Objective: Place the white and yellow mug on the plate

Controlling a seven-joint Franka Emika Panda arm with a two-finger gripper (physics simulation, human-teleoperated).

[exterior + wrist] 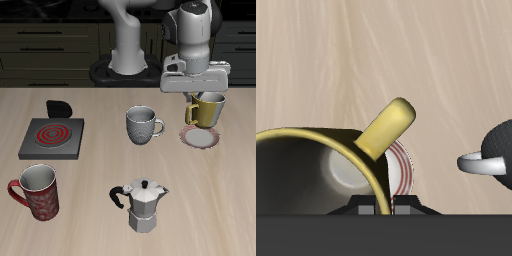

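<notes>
The white and yellow mug (207, 110) hangs from my gripper (192, 102), which is shut on its rim. It hovers just above the plate (203, 139), a small saucer with a reddish-pink rim band. In the wrist view the mug (311, 165) fills the near field with its yellow handle (389, 125) sticking out. Part of the plate (404, 172) shows beyond the mug. My fingertips (384, 207) show at the bottom, with the mug rim between them.
A grey patterned mug (143, 125) stands beside the plate; its handle shows in the wrist view (488, 162). A moka pot (145, 205) and a red patterned mug (37, 192) stand near the front edge. A square burner (50, 135) is on the far side.
</notes>
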